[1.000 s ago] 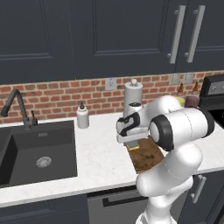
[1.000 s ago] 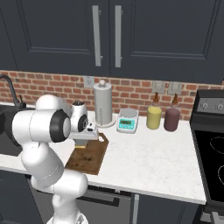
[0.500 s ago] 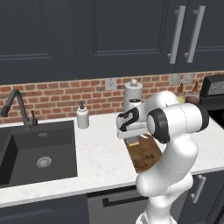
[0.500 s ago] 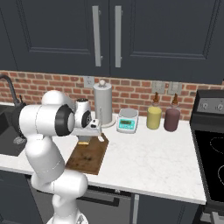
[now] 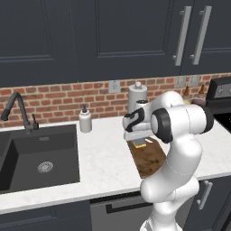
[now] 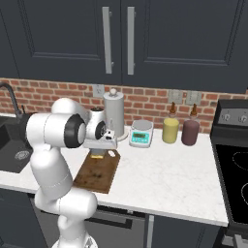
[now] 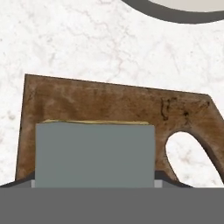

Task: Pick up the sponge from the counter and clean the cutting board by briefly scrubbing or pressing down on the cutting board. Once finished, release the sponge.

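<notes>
The dark brown cutting board (image 5: 149,160) (image 6: 98,173) lies on the white counter (image 5: 103,153) in front of me. My gripper (image 5: 139,140) (image 6: 99,150) hangs over the board's far end, shut on the sponge (image 5: 140,145) (image 6: 98,155), whose yellow body shows just under the hand. In the hand view the sponge's grey top (image 7: 94,153) is close up and hides the fingertips. Behind it lies the cutting board (image 7: 113,105) with its slot hole at the right. Whether the sponge touches the wood I cannot tell.
A paper towel holder (image 5: 136,97) (image 6: 114,116) stands right behind the board; its round base (image 7: 175,11) shows in the hand view. A soap bottle (image 5: 85,121) and a dark sink (image 5: 38,155) lie to the left. A scale (image 6: 141,133), two bottles (image 6: 170,130) and a stove (image 6: 235,164) are to the right.
The hand with the sponge has shifted a little toward the back wall along the board, and the arm's upper links have swung more upright.
</notes>
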